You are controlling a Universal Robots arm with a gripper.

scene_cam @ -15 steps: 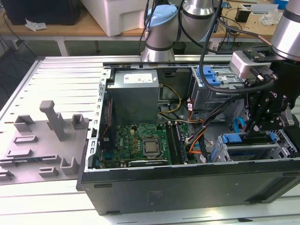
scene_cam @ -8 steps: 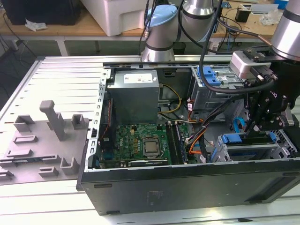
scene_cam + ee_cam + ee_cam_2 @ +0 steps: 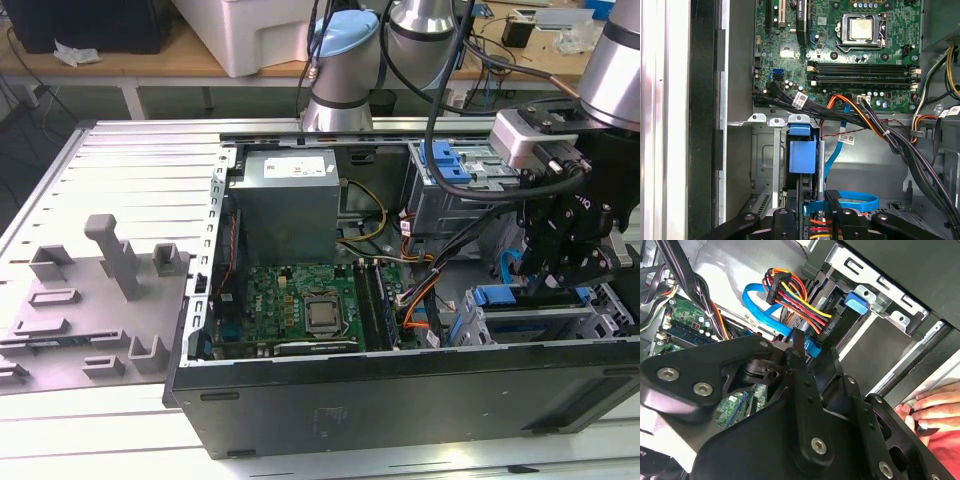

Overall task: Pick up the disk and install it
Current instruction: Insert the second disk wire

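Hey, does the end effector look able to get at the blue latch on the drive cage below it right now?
Probably yes. The end effector hangs just above the drive cage, and the blue latch lies uncovered; the blue cable runs beside it, not across.

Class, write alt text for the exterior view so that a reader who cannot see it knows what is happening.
A black robot gripper reaches down into an open computer case, at a blue-edged drive bay on the exterior view's right. A green motherboard and grey power supply sit further left, with a grey fixture plate beside the case.
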